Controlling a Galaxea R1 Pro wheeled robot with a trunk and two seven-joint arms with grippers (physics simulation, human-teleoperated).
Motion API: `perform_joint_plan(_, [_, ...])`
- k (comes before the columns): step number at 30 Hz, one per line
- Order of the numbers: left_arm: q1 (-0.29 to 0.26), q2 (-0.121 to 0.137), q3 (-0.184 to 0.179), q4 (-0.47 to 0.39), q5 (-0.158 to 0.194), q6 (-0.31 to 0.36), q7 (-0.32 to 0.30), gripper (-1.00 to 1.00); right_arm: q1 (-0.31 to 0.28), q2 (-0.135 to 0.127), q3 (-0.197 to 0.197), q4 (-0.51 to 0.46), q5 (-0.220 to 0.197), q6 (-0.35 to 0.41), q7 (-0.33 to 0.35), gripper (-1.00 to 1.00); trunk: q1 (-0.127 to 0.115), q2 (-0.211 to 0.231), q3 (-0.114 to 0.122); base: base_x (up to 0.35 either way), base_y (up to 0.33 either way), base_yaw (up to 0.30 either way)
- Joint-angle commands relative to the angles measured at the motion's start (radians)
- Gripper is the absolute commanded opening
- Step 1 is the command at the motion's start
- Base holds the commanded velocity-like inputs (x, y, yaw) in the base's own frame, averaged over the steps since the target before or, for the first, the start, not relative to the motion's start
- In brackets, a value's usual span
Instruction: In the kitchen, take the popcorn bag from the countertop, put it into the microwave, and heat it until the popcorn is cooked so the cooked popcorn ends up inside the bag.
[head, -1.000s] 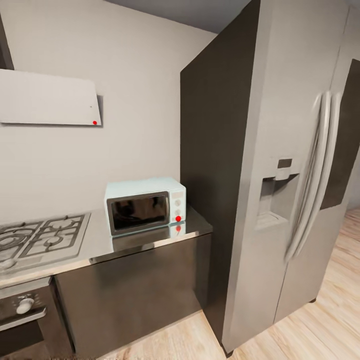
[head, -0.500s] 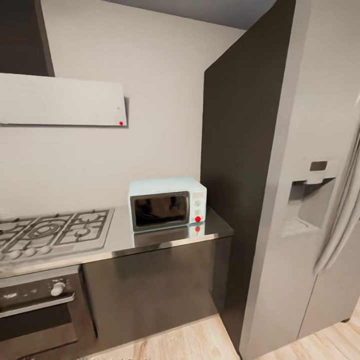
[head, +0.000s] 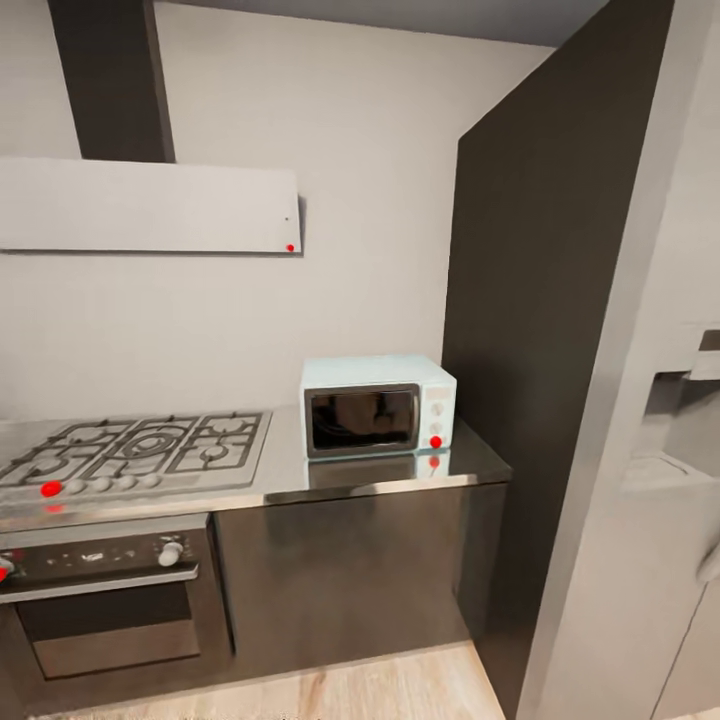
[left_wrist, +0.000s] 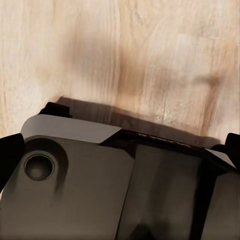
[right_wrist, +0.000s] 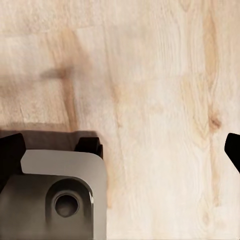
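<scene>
The microwave (head: 378, 406) sits on the countertop (head: 300, 478), door closed and dark, its knob panel on the side toward the tall dark panel (head: 535, 330) that stands just beside it. On the microwave's other side, set into the same countertop, lies the gas hob (head: 135, 452), and below the hob is the dark built-in oven (head: 105, 590). High on the wall above the hob hangs a pale range hood (head: 150, 206). Beyond the dark panel from the microwave rises a grey fridge (head: 650, 450). The left wrist view shows the wooden floor (left_wrist: 150, 55) over a dark part of the robot's body (left_wrist: 100, 185); the right wrist view shows floor too. In both wrist views black fingertips (right_wrist: 233, 150) sit at opposite edges, so each gripper's fingers are spread wide and hold nothing.
</scene>
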Motion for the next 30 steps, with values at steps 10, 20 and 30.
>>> perform_joint_plan(10, [-0.001, 0.000, -0.008, 0.001, 0.007, -0.003, 0.000, 1.00, -0.001, 0.000, 0.005, 0.001, -0.001, 0.001, 0.004, 1.00, 0.000, -0.001, -0.001, 0.000, 0.000, 0.269])
perform_joint_plan(20, [-0.001, -0.001, -0.008, 0.001, 0.007, -0.003, -0.001, 1.00, -0.001, 0.000, 0.005, 0.000, -0.001, 0.002, 0.005, 1.00, 0.000, -0.001, -0.001, 0.000, 0.000, 0.147])
perform_joint_plan(30, [-0.001, 0.000, -0.008, 0.001, 0.007, -0.003, -0.001, 1.00, -0.001, 0.000, 0.006, 0.000, -0.001, 0.000, 0.004, 1.00, 0.000, -0.001, -0.001, 0.000, 0.000, 0.160])
